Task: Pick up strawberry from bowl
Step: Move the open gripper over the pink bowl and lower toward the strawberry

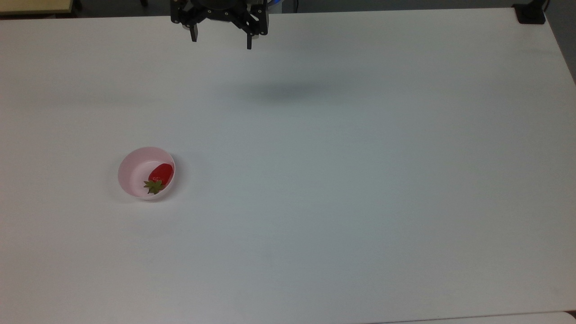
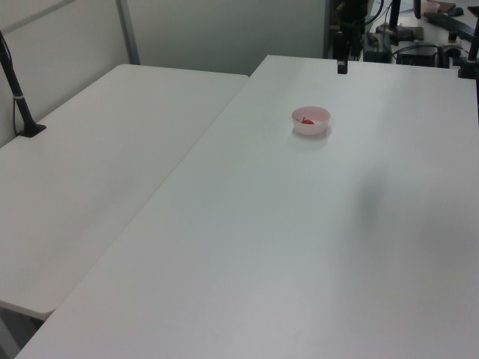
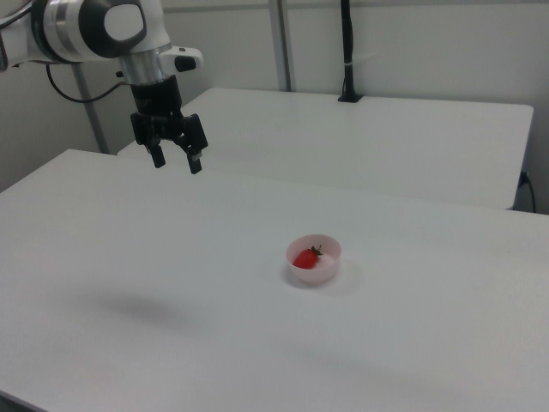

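Note:
A red strawberry with a green leafy cap lies inside the pale-pink bowl, toward the top view's right side of it. The bowl stands on the white table with the strawberry in it, and it is small in the left view. My gripper hangs open at the table's far edge in the top view, high above the surface and far from the bowl. In the right view the gripper is up and to the left of the bowl, nothing between its fingers.
The white table spreads wide around the bowl. A second white table adjoins it, carrying a black post. A black clamp sits at the top view's far right corner.

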Controlling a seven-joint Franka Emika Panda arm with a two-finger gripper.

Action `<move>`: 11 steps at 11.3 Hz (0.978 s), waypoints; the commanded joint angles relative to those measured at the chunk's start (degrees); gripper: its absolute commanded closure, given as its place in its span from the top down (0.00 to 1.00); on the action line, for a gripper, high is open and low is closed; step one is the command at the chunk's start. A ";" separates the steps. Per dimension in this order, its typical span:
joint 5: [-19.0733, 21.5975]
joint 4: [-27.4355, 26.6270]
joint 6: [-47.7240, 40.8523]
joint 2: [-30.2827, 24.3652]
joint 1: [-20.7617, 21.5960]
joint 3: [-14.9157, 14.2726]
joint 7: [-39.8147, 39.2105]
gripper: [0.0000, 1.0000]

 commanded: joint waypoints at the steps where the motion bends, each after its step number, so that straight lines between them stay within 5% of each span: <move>1: 0.34 -1.70 -0.61 -1.98 -0.20 -0.69 -1.36 1.00; 11: 0.34 -1.97 1.84 0.21 -0.65 -0.52 -1.88 1.00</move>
